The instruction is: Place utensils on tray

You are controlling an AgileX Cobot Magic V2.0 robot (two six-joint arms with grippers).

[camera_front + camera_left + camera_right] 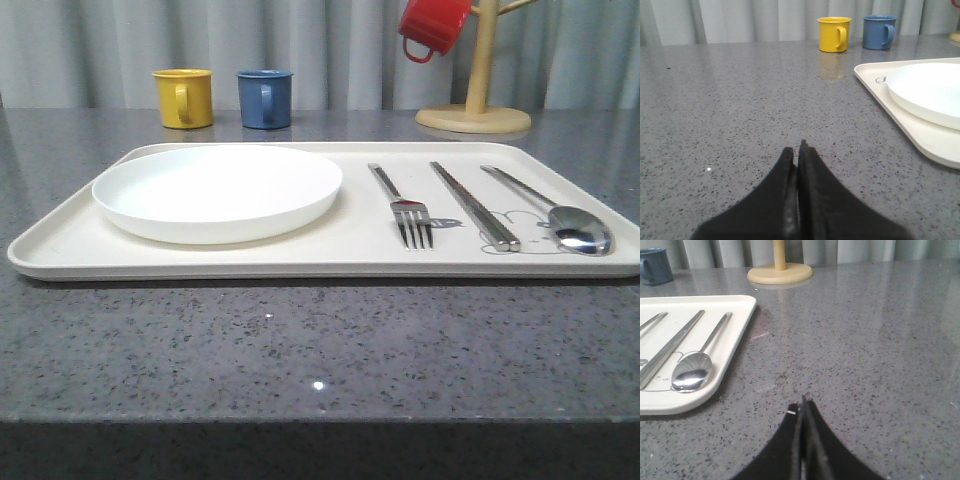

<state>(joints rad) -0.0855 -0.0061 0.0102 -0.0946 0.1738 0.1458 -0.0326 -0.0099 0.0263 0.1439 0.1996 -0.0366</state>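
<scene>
Fork [408, 210], chopsticks [475, 205] and spoon [560, 215] side by side on tray [70, 245], at 3 o'clock from plate [218, 190]. Left gripper [797, 150] pressed together, empty, tray at 2 o'clock. Right gripper [803, 405] pressed together, empty, spoon at 10 o'clock, well apart.

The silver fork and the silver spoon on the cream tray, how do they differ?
The four-tined silver metal fork ends in flat tines; the long-handled silver metal spoon ends in a round bowl. The fork lies next to the round white plate; the spoon lies nearest the right rim of the cream rectangular tray, with the chopsticks between them. Both are shiny, lying flat, business ends toward the front camera.
</scene>
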